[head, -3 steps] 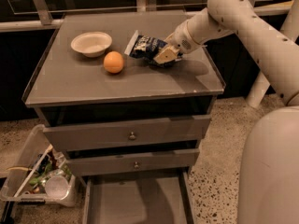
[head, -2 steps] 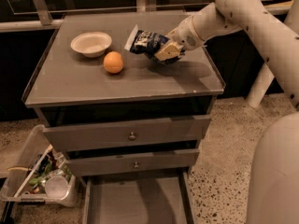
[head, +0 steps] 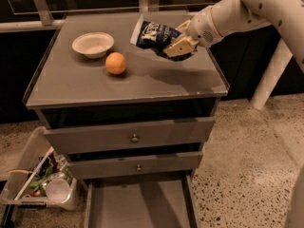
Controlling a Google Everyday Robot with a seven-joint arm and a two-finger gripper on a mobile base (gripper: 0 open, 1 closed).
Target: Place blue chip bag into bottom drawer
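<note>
Over the cabinet top, right rear: your two-finger gripper [head: 176, 47] on the white arm [head: 228, 14] hangs clear of the surface.
Gripper: tan fingers [head: 180, 44] clamped on the right end of the small crinkly dark blue chip bag [head: 153, 34] with white lettering.
Bag: off the grey cabinet top [head: 118, 87], tilted, white crimped end up-left, shadow on the top beneath it.
Change: a second ago you had the bag lower, close to the top; now it's raised.
Drawer: wide shallow grey bottom drawer [head: 140, 205] stands pulled out, well below the bag.
Others: round orange [head: 116, 63] and pale shallow bowl [head: 93, 44] sit left on the top, apart from the bag; clear plastic bin [head: 28, 175] of clutter on the floor, left.
</note>
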